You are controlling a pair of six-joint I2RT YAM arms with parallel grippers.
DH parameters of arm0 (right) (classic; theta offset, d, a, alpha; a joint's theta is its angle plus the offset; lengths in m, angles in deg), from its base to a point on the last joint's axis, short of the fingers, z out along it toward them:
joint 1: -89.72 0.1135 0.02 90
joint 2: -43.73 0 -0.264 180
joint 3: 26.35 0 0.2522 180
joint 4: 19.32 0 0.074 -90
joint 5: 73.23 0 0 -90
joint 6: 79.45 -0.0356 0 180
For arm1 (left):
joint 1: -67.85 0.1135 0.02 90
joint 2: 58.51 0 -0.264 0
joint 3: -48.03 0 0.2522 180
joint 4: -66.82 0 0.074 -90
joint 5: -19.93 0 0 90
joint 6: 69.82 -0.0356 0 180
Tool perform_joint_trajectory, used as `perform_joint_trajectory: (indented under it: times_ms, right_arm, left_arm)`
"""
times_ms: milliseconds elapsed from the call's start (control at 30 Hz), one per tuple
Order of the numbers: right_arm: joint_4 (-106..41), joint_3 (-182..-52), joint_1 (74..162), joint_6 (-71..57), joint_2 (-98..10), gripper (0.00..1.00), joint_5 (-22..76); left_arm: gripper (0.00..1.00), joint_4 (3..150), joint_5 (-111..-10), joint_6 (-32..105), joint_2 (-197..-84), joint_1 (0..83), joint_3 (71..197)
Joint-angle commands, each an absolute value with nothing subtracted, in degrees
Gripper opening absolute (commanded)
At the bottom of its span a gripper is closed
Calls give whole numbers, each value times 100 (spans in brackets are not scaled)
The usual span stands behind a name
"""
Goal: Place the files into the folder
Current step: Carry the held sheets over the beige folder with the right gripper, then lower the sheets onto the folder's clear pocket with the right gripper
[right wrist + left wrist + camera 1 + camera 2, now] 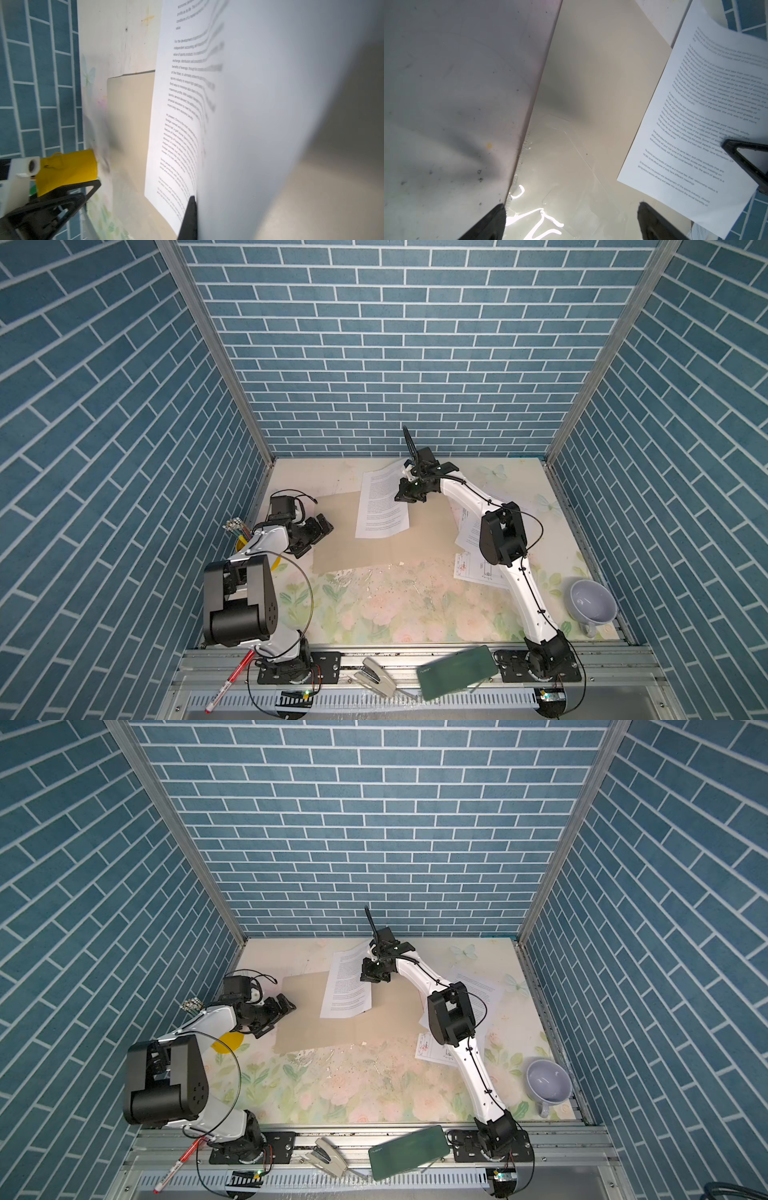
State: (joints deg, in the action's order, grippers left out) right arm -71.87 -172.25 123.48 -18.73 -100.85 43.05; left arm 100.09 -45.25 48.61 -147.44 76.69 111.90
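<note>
Right wrist view: the right gripper [193,207] is pinched together on the edge of a printed sheet [176,128], which bows steeply close to the lens.
Sheet position: in both top views it slants over the far middle of the open folder [353,547]. I cannot tell whether its low edge touches the board.
Left gripper [318,537]: jaws wide apart and empty, at the folder's left edge.
Other files: a text sheet [469,531] and a drawing sheet [473,572] lie on the table right of the folder, outside it and partly under the right arm.
Risk, release: the sheet sits skewed to the folder, so if let go here it would likely land crooked or overhang the far edge.
Risk, curl: the bowed paper may crease or slide off once it is freed.
Risk, arm: the right arm could drag the two sheets beneath it.
Hidden: no clip fastener is visible. Glare washes out the folder's near part in the left wrist view. The second right finger is behind the paper.
</note>
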Motion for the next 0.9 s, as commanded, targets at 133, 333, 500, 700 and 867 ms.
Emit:
perform_joint_trajectory:
  times_ms: [133, 333, 500, 700, 867]
  right_arm:
    - [-6694, -17018, 12446, -8, -10022, 2, 4191]
    - [-6391, -17062, 12576, 518, -9978, 5, 4525]
    - [-6102, -17064, 12696, 795, -10046, 5, 4830]
    - [-5779, -17056, 12745, 980, -10079, 5, 4820]
    - [-5672, -17287, 12801, 980, -10218, 5, 4795]
  left_arm:
    - [100, 10460, -4362, 4442, -14912, 7810, 11299]
    - [100, 10673, -4416, 4382, -14824, 7936, 11268]
    - [100, 10900, -4344, 4314, -15002, 7945, 11390]
    - [100, 10967, -4336, 4241, -15106, 7953, 11422]
    - [100, 10885, -4215, 4255, -15203, 7954, 11409]
